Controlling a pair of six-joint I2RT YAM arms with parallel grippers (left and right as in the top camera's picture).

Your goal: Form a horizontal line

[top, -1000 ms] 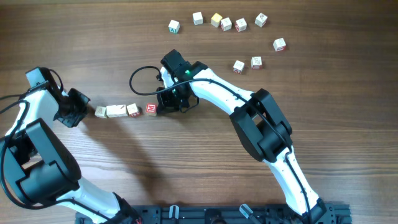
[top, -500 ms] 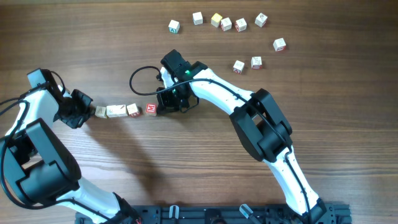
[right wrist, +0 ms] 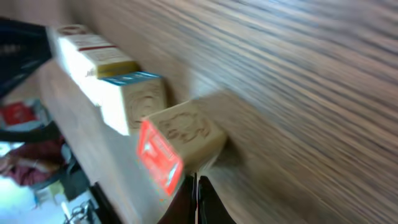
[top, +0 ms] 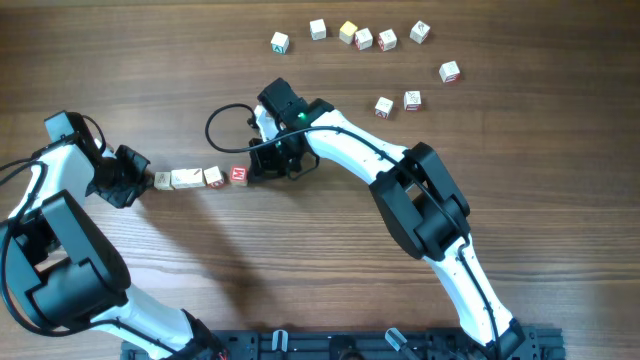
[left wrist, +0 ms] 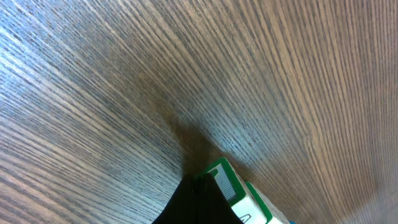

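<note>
Spanning the whole shot, surface (top: 150, 60): dark wood grain, everything sits on it.
Right arm (top: 350, 150): white and black, reaches from the bottom edge up and over to the middle, green light on near the wrist.
Left arm (top: 60, 160): folded up along the left edge, wrist pointing right.
Loose cubes (top: 387, 39): nine scattered top right, well apart from the row, one yellowish.
Row of cubes (top: 186, 178): left of centre, running left to right between the two tools; the pale ones sit edge to edge.
M cube (top: 239, 175): right end of the row, red face, turned a bit out of line, just beside its neighbour; can't tell if they touch.
Right tool (top: 252, 172): clenched, nothing in it, tips right at the M cube's right side.
Left tool (top: 143, 180): also clenched and empty, tip at the leftmost cube.
</note>
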